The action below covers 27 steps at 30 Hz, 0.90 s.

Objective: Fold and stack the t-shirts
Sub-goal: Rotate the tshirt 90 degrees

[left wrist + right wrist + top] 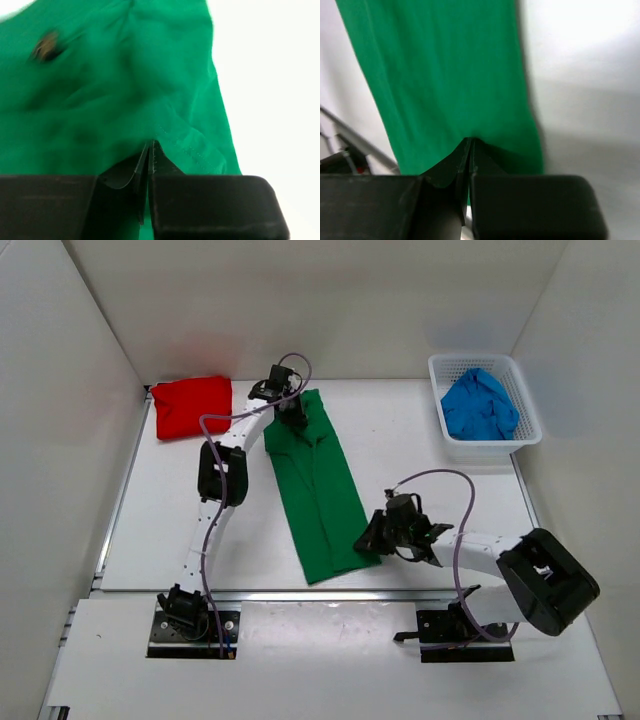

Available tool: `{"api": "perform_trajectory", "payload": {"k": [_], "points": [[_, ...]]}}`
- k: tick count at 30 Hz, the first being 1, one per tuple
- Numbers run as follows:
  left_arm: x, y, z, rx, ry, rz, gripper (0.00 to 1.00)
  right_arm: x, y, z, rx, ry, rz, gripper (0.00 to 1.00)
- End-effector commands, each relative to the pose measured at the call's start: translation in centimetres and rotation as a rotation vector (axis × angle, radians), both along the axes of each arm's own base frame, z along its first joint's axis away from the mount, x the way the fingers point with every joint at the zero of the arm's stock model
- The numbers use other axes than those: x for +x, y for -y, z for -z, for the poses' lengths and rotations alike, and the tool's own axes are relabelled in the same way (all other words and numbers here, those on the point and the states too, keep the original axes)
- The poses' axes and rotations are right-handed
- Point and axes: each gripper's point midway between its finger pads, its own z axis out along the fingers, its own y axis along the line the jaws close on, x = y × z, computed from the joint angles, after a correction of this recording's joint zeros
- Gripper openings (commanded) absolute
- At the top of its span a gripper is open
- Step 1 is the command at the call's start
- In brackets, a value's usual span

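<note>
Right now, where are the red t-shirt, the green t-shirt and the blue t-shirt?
red t-shirt point(192, 406), top external view, middle of the folded cloth.
green t-shirt point(322, 495), top external view, middle of the long flat strip.
blue t-shirt point(480, 406), top external view, middle of the crumpled heap.

Plain white walls point(300, 300) box a white tabletop point(170, 500) on three sides. A metal rail point(320, 596) runs along its near edge; lighting is even.

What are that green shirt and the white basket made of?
The green shirt looks like soft matte knit cloth, perhaps cotton: it wrinkles and shows a stitched hem. The white basket looks like moulded plastic, smooth, with open lattice walls.
</note>
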Motion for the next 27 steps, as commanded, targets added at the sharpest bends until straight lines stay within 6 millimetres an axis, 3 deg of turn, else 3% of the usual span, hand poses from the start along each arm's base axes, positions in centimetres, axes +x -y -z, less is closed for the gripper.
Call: {"api": "perform_trajectory", "payload": {"k": [1,2,4,7,9,12,13,14,16,18,19,20,21,22,24,25,26,27], "points": [[-3.7,2.0,1.6,-0.055,-0.117,0.030,0.16,0.4,-2.6,0.2,0.094,-0.037,0.128,0.00],[-4.1,2.3,2.0,-0.030,-0.118,0.042,0.16,0.1,-3.3,0.4,0.099,-0.049,0.102,0.00],[-2.3,3.8,1.0,-0.084,-0.087,0.048,0.18,0.0,-4.9,0.3,0.131,-0.063,0.057,0.00],[-0.8,3.7,0.7,-0.170,-0.092,0.007,0.18,-1.4,-7.0,0.6,0.152,-0.097,-0.012,0.00],[-0.4,3.8,0.6,-0.186,-0.052,0.002,0.18,-2.4,-8.1,0.2,0.148,-0.080,-0.076,0.00],[0.7,3.0,-0.7,-0.180,0.000,-0.034,0.18,-2.6,-9.3,-1.9,0.170,0.004,-0.107,0.00],[1.8,3.2,-2.4,-0.205,0.040,-0.035,0.18,-2.3,-9.0,-2.0,0.155,0.025,-0.098,0.00],[2.0,2.9,-2.7,-0.225,0.033,-0.036,0.21,-2.6,-9.3,-2.6,0.163,0.045,-0.117,0.00],[2.5,3.1,-6.1,-0.272,0.070,-0.023,0.28,-1.7,-9.3,-4.2,0.163,0.145,-0.159,0.00],[2.2,3.5,-9.9,-0.308,0.120,0.010,0.34,-0.3,-9.8,-8.0,0.190,0.301,-0.214,0.04],[1.8,3.8,-13.0,-0.323,0.165,0.030,0.35,0.0,-9.7,-9.2,0.172,0.396,-0.270,0.16],[0.8,3.7,-15.7,-0.342,0.185,0.049,0.34,0.3,-10.4,-11.3,0.174,0.516,-0.338,0.43],[0.2,4.0,-16.9,-0.347,0.198,0.066,0.35,0.6,-10.9,-13.6,0.191,0.584,-0.357,0.56],[-1.3,3.9,-18.7,-0.341,0.201,0.078,0.35,0.7,-10.9,-14.5,0.151,0.652,-0.399,0.69],[-4.4,3.2,-22.6,-0.321,0.225,0.109,0.39,2.1,-11.0,-16.6,0.104,0.721,-0.435,0.84],[-6.3,3.4,-20.3,-0.280,0.164,0.131,0.42,2.7,-10.2,-15.8,0.054,0.719,-0.460,0.80],[-8.8,2.5,-20.2,-0.242,0.139,0.135,0.43,2.6,-10.1,-15.9,0.056,0.716,-0.501,0.58],[-10.9,1.9,-22.8,-0.237,0.185,0.145,0.43,3.6,-9.2,-16.7,0.064,0.719,-0.483,0.07]]}}
